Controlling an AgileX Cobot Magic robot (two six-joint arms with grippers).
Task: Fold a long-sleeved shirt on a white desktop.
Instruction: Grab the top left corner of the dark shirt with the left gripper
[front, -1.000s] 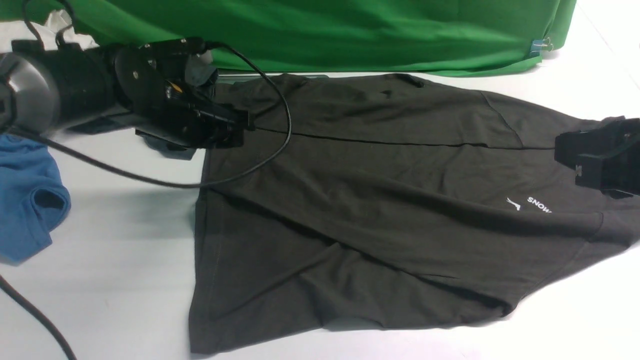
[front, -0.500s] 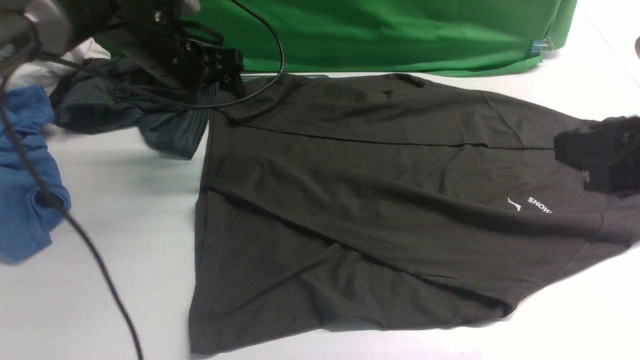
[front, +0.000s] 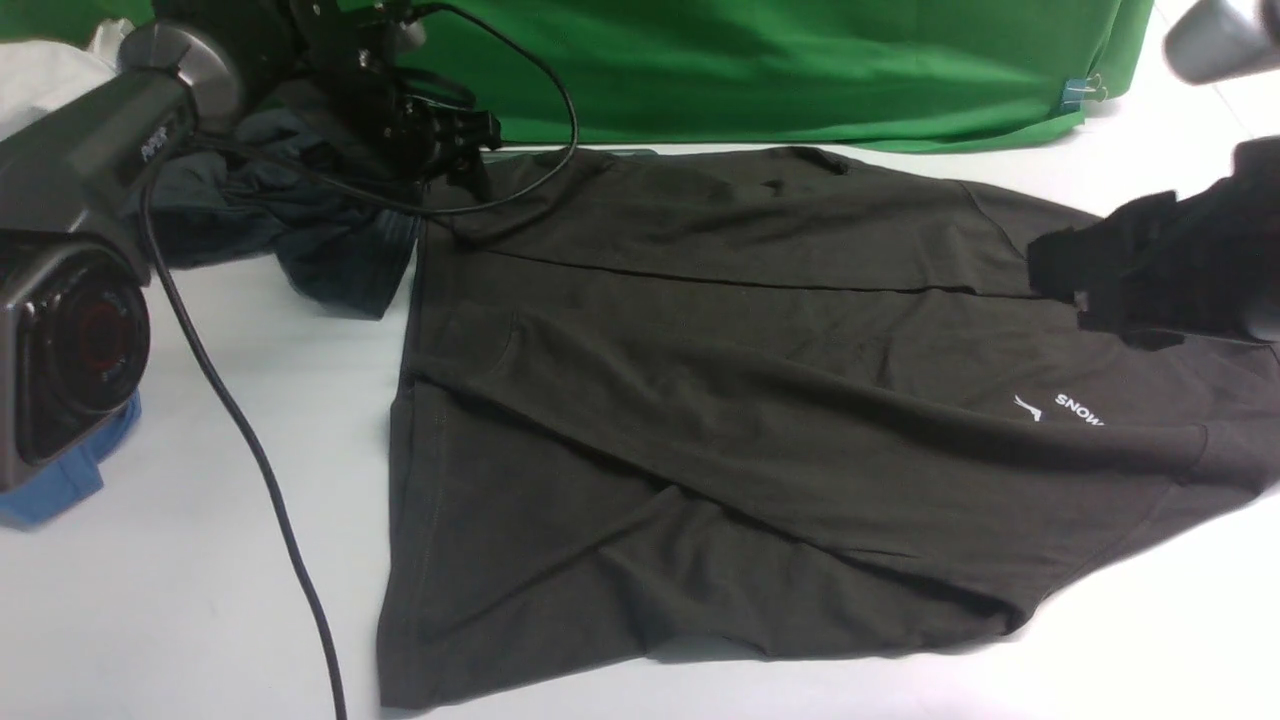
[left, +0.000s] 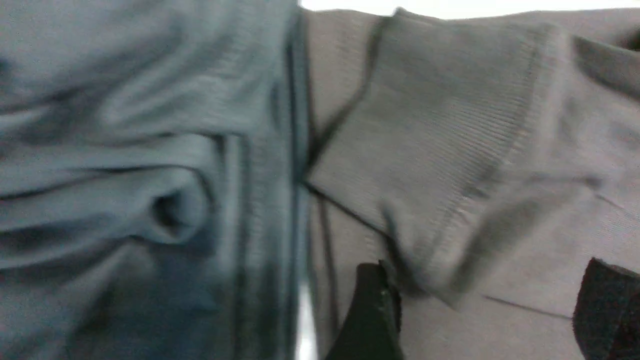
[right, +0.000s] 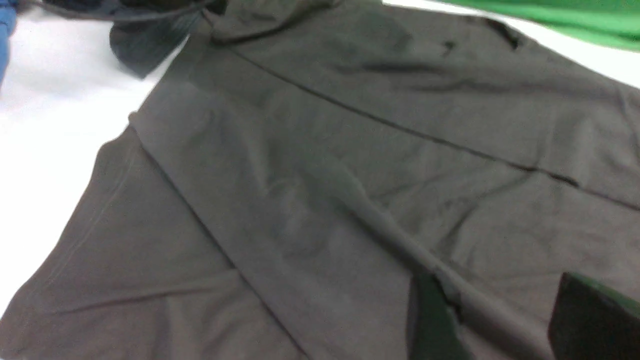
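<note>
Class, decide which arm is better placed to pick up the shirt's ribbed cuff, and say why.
Left. The left pincer, open, hangs right over the ribbed cuff at the shirt's far left corner. The right pincer is across the shirt, near the lettering.

Dark olive-black long-sleeved shirt (front: 700, 400) lies spread on the white desktop (front: 200, 450), a sleeve folded diagonally across its body, creased. White SNOW lettering (front: 1078, 408) faces up, toward the right.

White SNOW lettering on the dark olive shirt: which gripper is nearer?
Right. The right gripper sits just beyond the lettering; the left gripper is across the shirt at its far left corner.
</note>
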